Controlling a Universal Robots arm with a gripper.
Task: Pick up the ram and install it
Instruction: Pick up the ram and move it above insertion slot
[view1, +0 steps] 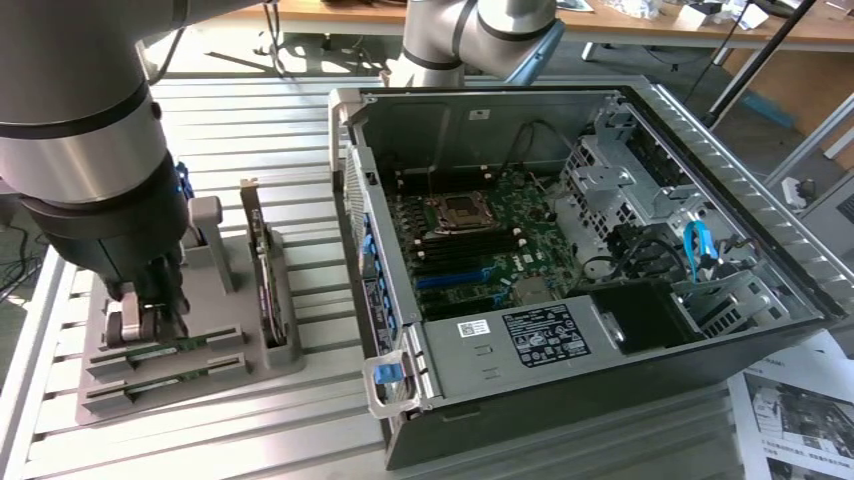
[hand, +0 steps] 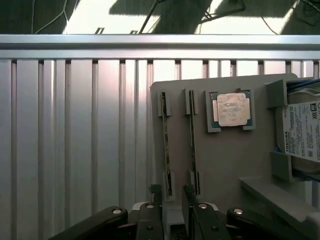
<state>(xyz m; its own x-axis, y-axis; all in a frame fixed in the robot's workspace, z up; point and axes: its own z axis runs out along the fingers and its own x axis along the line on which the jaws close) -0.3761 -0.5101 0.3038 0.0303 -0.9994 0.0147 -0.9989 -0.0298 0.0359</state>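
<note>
While hand (hand: 171, 194) is hovering open over gray holder (hand: 230, 160), ram (hand: 166, 145) is sitting edge-up directly below, near end lining up between fingers, long axis running along gap, second stick (hand: 192, 140) just beside.

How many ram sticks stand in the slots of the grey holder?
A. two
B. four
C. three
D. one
A: one ram stick and a second ram stick stand in parallel slots of the grey holder.
</note>
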